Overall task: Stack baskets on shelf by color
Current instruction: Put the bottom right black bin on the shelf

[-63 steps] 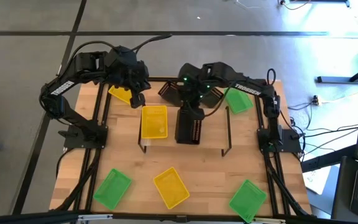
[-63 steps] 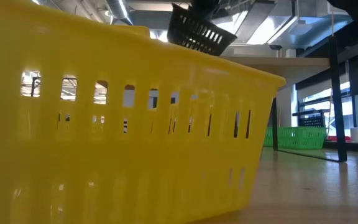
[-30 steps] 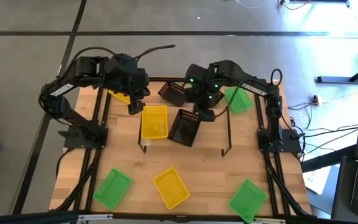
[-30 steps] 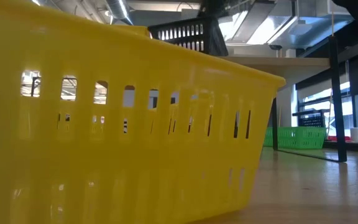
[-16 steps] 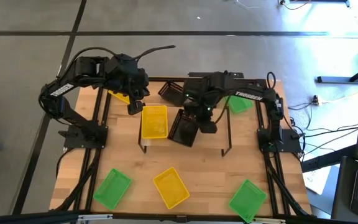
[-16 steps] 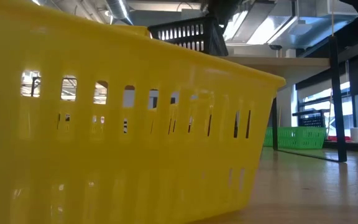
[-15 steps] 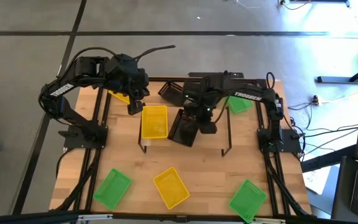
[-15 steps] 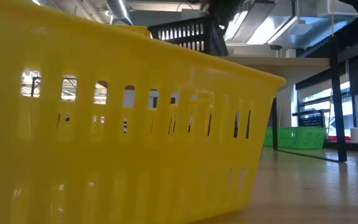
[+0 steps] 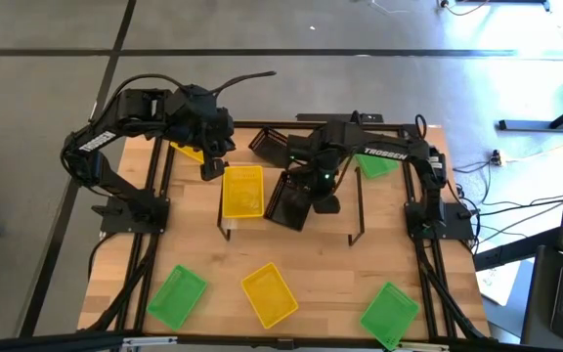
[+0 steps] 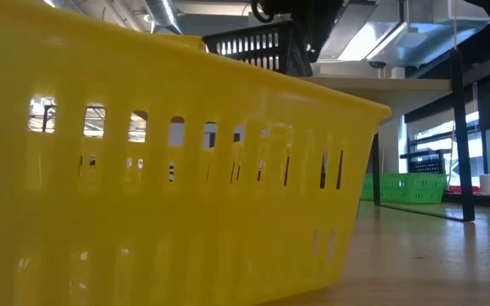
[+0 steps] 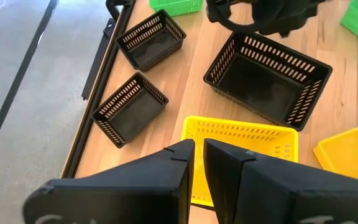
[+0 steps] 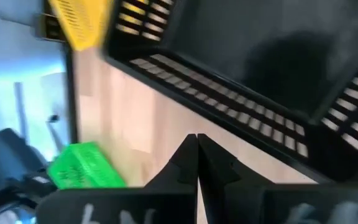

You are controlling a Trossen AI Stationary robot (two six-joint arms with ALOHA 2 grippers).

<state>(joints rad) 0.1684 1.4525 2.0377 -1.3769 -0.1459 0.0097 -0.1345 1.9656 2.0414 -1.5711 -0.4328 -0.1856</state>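
Right gripper [image 9: 326, 202] has its fingers pressed together with nothing between them, hovering just beside the near rim of the black basket [image 9: 291, 198], which sits skewed on the shelf [image 9: 335, 223] next to the yellow basket [image 9: 242, 191]. From here, the main risk I judge is contact: closed fingers this close to the rim could nudge the black basket farther askew or push it against the yellow one, and the skew would make the next black basket nest badly. Left gripper [image 11: 197, 163] hangs above and behind the yellow basket, its fingers a narrow gap apart and empty; 2 more black baskets [image 11: 130, 107] lie beyond it on the tabletop [image 9: 213, 269]. If both arms reach the shelf's middle together, they could collide.
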